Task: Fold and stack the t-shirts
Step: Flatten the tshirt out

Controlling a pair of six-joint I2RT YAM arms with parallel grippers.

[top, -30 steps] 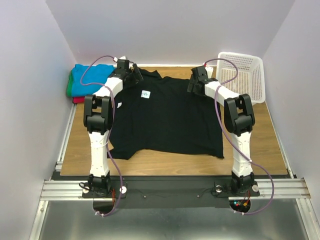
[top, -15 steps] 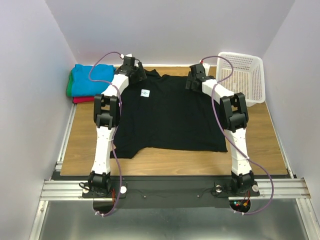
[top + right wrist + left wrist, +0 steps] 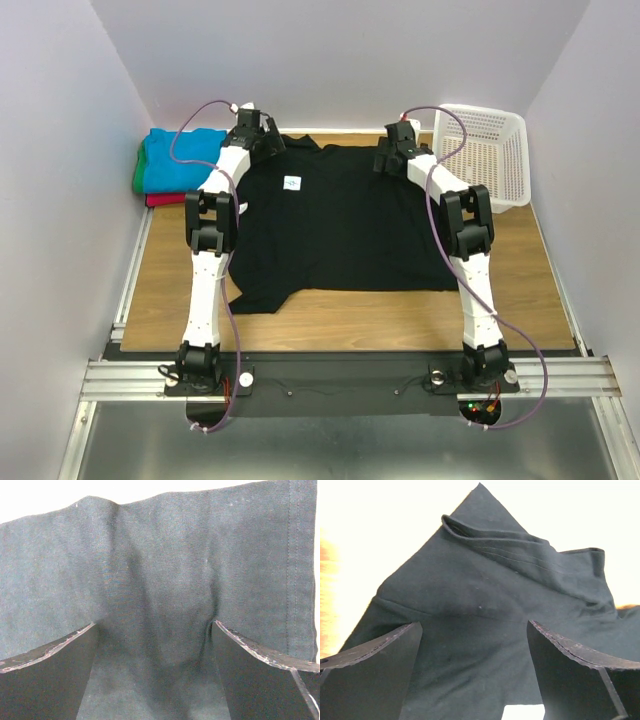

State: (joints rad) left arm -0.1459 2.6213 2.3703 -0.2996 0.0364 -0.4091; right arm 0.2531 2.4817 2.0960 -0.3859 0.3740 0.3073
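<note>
The black t-shirt (image 3: 340,225) lies spread flat on the wooden table, its white neck label (image 3: 292,183) facing up near the far edge. My left gripper (image 3: 262,142) is at the shirt's far left shoulder and my right gripper (image 3: 388,158) at the far corner of its bottom hem. In the left wrist view the left gripper (image 3: 475,645) has its jaws wide apart with black cloth (image 3: 485,580) between them. In the right wrist view the right gripper (image 3: 155,640) is likewise open over slightly bunched cloth (image 3: 160,555). Folded turquoise (image 3: 175,155), green (image 3: 137,175) and red (image 3: 160,200) shirts are stacked at the far left.
A white lattice basket (image 3: 485,150) stands at the far right corner, close to my right arm. Grey walls close in the table on three sides. Bare wood (image 3: 520,280) shows right of the shirt and along the near edge.
The black shirt has slid away from me toward the far wall, its near edge moving up the table. Both arms have stretched farther out and the grippers shifted slightly toward the back.
</note>
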